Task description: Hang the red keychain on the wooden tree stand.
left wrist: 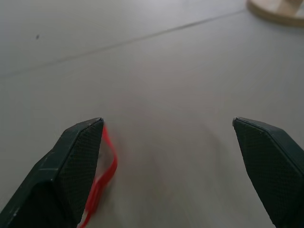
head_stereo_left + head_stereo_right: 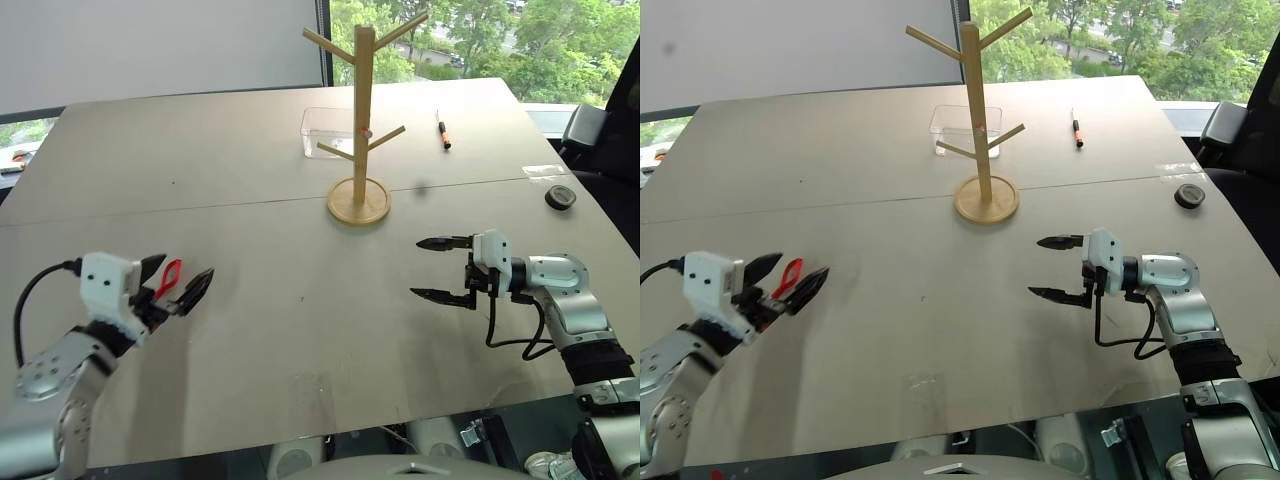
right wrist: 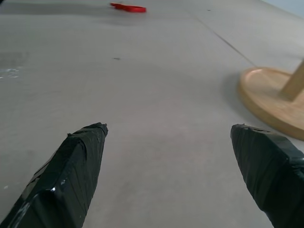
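Note:
The red keychain lies on the table at the near left, between the fingers of my left gripper, which is open. In the left wrist view the red strap runs close along the inner edge of one finger; the jaws are not closed on it. The wooden tree stand stands upright at the table's middle back on its round base. My right gripper is open and empty at the near right, pointing left, in front of the stand's base.
A clear plastic box sits just behind the stand. A black-and-orange pen lies to its right. A small black round object rests near the table's right edge, and a dark chair stands beyond it.

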You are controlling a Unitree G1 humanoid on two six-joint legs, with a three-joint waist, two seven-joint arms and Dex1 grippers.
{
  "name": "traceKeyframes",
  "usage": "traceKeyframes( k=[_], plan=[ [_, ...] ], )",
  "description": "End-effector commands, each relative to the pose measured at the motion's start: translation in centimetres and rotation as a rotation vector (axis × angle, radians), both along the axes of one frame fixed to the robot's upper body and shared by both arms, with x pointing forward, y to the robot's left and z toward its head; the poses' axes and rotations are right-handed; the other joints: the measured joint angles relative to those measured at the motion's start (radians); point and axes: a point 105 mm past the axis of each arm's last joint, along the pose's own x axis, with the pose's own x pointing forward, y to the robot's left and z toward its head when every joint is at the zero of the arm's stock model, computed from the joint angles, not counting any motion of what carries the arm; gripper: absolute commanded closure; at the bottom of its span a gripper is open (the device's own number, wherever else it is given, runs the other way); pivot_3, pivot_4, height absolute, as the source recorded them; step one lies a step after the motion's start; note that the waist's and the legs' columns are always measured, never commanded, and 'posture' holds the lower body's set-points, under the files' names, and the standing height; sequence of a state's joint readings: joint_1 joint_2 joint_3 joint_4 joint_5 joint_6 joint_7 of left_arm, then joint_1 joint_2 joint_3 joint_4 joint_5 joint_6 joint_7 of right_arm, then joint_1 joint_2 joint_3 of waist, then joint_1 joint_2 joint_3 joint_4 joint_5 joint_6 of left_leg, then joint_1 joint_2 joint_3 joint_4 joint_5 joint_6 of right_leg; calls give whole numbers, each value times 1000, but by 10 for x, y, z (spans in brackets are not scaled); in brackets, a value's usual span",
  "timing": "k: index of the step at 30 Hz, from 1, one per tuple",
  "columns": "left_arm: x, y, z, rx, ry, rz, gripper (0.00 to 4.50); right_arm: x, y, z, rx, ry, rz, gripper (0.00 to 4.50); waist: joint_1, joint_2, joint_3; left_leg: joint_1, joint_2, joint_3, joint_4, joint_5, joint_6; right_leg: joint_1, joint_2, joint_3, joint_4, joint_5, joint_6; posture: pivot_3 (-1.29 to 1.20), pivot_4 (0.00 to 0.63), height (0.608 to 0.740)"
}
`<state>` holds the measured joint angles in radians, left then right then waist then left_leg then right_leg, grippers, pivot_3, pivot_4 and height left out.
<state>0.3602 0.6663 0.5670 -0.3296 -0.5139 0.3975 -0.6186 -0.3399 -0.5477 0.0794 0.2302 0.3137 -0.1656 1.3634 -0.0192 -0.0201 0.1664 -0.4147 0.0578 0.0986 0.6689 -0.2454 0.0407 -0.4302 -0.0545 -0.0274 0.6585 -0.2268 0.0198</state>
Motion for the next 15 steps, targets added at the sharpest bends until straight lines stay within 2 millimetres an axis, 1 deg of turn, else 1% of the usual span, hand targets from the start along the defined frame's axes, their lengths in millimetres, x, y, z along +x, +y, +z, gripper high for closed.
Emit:
traceKeyframes(
  k=[1,5,8,11,15],
  plan=[
    [-6,7,13,57,-21,-6,0,-10,0,-2,8,3,58,59,9,0,0,0,0,0,0,0,0,0,0,0,0,0,0,0,150,740],
    [-19,15,4,109,39,11,0,-10,3,-6,14,6,73,59,8,-1,0,1,0,0,1,0,0,0,-2,0,0,0,0,0,150,740],
    [-23,20,0,151,56,13,0,-7,7,-6,19,0,73,59,7,-1,0,0,0,0,0,0,0,0,-1,0,0,0,-1,0,150,740],
    [-21,22,1,161,44,15,0,-6,9,-5,30,-2,72,59,9,-1,0,0,0,0,0,0,0,0,-1,0,0,0,-1,0,150,740],
    [-12,24,1,172,41,11,0,-7,7,-6,30,-1,66,59,11,-1,0,0,0,0,0,0,0,0,-2,-1,0,0,-1,0,150,740]
  ],
)
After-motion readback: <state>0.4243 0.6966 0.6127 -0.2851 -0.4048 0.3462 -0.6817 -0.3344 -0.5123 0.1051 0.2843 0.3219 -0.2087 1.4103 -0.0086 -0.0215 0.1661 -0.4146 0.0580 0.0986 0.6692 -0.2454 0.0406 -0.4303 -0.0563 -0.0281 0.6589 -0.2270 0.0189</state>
